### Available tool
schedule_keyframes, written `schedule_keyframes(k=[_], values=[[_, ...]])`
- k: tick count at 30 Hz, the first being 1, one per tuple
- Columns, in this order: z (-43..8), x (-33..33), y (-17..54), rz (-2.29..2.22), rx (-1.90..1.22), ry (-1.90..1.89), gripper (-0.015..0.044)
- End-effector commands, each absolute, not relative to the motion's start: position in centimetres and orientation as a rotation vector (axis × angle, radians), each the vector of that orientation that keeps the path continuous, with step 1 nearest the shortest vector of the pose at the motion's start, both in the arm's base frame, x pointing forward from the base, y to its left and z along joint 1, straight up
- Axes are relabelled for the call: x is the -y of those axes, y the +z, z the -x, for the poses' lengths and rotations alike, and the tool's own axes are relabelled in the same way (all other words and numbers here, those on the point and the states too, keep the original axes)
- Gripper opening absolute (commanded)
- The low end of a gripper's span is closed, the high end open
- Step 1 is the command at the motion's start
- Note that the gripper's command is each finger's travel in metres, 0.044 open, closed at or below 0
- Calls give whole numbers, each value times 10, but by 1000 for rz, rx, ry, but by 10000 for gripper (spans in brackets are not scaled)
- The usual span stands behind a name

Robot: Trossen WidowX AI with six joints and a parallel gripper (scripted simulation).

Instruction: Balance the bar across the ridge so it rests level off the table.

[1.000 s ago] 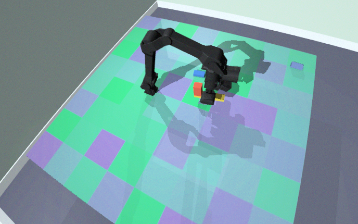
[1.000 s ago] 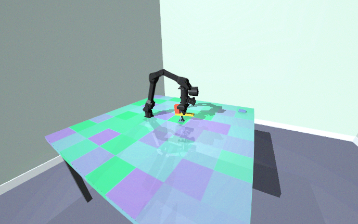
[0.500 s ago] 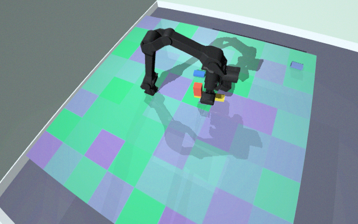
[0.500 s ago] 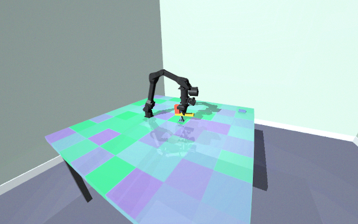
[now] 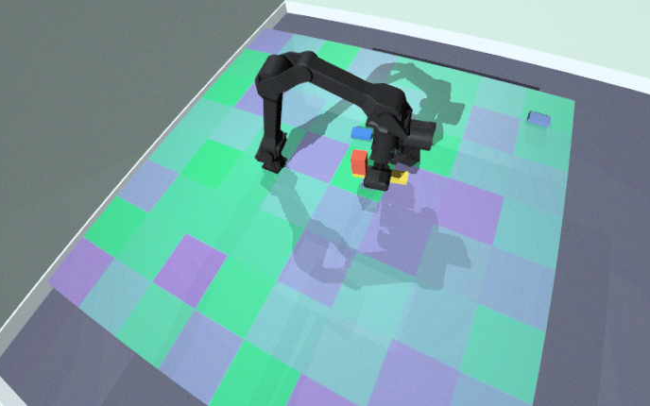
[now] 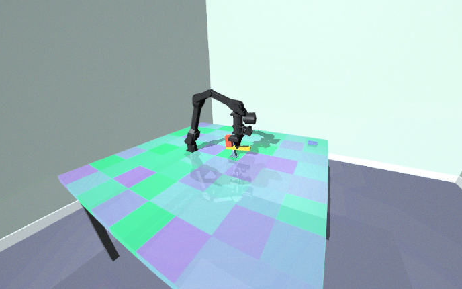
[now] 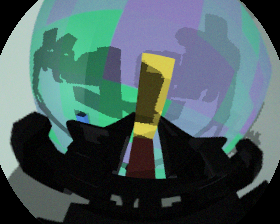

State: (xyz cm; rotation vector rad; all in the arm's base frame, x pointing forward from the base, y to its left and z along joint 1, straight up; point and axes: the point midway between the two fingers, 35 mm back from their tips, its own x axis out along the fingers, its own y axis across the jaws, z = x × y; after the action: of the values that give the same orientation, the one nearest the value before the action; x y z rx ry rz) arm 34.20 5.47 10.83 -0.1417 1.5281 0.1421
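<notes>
A yellow bar (image 5: pixel 400 177) (image 6: pixel 244 148) (image 7: pixel 150 95) looks about level above the table. A red block (image 5: pixel 359 162) (image 6: pixel 227 140) (image 7: pixel 141 159) stands on its end nearer the arm's base. My gripper (image 5: pixel 378 183) (image 6: pixel 236 145) (image 7: pixel 146 116) points down and is shut on the bar between the red block and the far end. A small grey-blue ridge (image 6: pixel 234 154) stands on the table under the bar and gripper. The fingers hide the place where bar and ridge meet, so I cannot tell whether they touch.
A blue block (image 5: pixel 361 133) (image 7: pixel 82 118) lies on the table behind the red block in the top view. A blue-violet block (image 5: pixel 538 119) (image 6: pixel 312 143) lies near the table's far right corner. The patchwork table (image 5: pixel 419 373) (image 6: pixel 261 265) carries the arm's shadows.
</notes>
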Motion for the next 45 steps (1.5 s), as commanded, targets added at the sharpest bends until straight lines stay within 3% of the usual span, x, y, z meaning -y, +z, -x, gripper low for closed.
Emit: schedule_keyframes(k=[1, 45], values=[[-342, -55, 107, 137, -1529, 141, 0], [-342, -55, 104, 137, -1529, 141, 0]])
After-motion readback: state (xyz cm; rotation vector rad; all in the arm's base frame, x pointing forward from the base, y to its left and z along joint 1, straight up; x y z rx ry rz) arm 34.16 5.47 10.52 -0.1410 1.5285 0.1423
